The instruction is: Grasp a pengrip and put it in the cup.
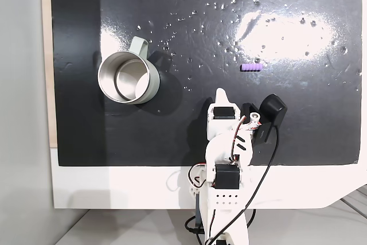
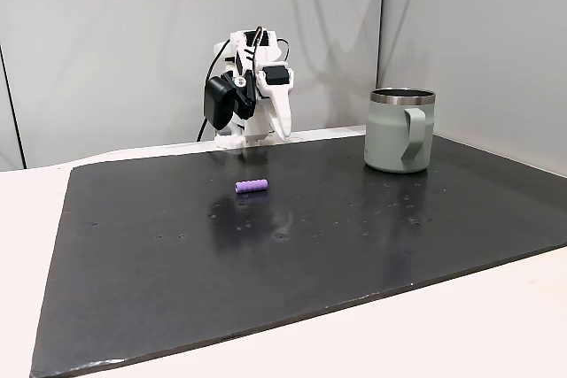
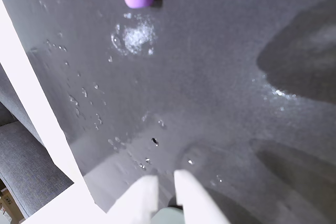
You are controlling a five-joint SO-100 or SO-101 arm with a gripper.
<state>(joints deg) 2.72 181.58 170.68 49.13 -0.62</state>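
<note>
The arm sits folded back over its base at the edge of the black mat (image 2: 354, 236), upper links drawn in and the tool (image 2: 282, 130) pointing down toward the mat, holding nothing. In the wrist view the tool (image 3: 167, 179) shows its two white fingertips (image 3: 144, 187) close together with only a narrow slit between them, essentially closed. The pengrip (image 2: 252, 186) lies on its side on the mat, in front of the tool and apart from it; from above, the pengrip (image 1: 251, 67) lies well apart from the cup (image 1: 127, 78). The cup (image 2: 400, 130) stands upright on the mat, handle facing the camera. The mat lies on the white tabletop (image 2: 496, 316).
</note>
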